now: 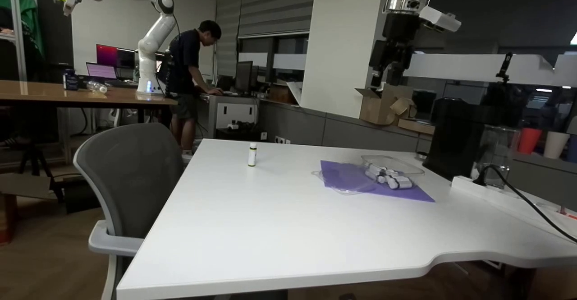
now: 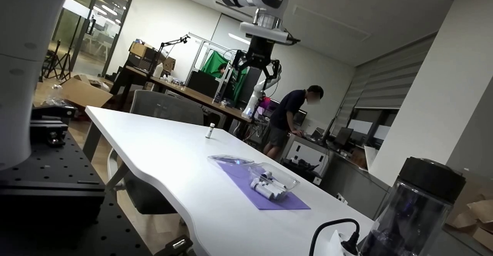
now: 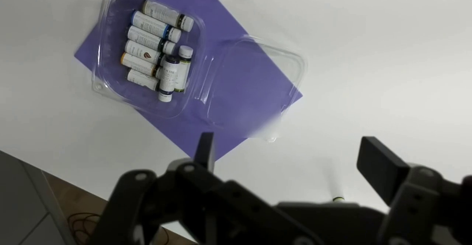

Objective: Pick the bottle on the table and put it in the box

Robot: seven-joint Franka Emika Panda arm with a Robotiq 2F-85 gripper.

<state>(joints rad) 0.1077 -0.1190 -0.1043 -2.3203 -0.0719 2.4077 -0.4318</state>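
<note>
A small white bottle (image 1: 252, 154) stands upright on the white table (image 1: 270, 228); it also shows in an exterior view (image 2: 210, 131). In the wrist view only the yellow-edged base of the bottle (image 3: 338, 199) shows; the gripper body hides the rest. The box is an open clear plastic clamshell (image 3: 101, 46) on a purple sheet (image 3: 221, 142), its lid (image 3: 300, 66) folded out beside it. Several similar small bottles (image 3: 153, 25) lie in its tray. My gripper (image 2: 251, 82) is open and empty, high above the table; it also shows in the wrist view (image 3: 289, 145).
A black-lidded clear jug (image 2: 408, 206) and a white power strip (image 1: 496, 198) with a black cable (image 1: 527, 198) are at one table end. A grey chair (image 1: 130, 178) stands against the table's side. A cardboard box (image 1: 381, 106) sits on a ledge behind.
</note>
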